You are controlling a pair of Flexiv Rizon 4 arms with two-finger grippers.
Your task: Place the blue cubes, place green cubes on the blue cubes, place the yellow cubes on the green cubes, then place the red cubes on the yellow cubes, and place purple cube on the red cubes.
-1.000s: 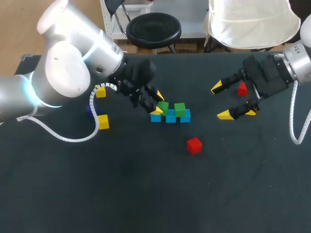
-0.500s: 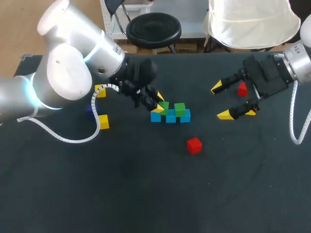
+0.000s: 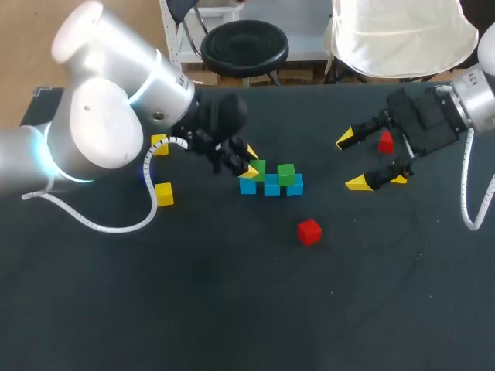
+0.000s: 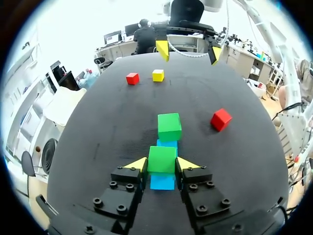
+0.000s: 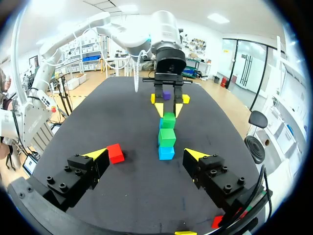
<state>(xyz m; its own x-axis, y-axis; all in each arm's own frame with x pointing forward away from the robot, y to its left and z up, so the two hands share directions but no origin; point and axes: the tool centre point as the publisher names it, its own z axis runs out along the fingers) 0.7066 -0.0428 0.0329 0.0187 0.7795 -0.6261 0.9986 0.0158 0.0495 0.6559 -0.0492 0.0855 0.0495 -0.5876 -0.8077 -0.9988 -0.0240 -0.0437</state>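
Three blue cubes (image 3: 271,186) lie in a row at mid-table. One green cube (image 3: 286,173) rests on them toward the right end. My left gripper (image 3: 251,161) is shut on a second green cube (image 3: 260,168) at the row's left end. In the left wrist view that green cube (image 4: 162,159) sits between the yellow tips, over a blue cube (image 4: 162,181). My right gripper (image 3: 371,161) stands open at the right, with a red cube (image 3: 385,141) by its far finger. Another red cube (image 3: 308,231) lies in front of the row. Two yellow cubes (image 3: 163,193) lie at the left. A purple cube (image 5: 167,96) shows behind the left gripper.
A third yellow cube (image 3: 400,178) lies by my right gripper's near finger. My left arm's white cable (image 3: 147,202) loops over the table at the left. The dark tabletop (image 3: 232,309) spreads wide in front of the cubes.
My left gripper's fingers have drawn in onto the green cube at the row's left end, and its arm has shifted slightly. The right arm has not moved.
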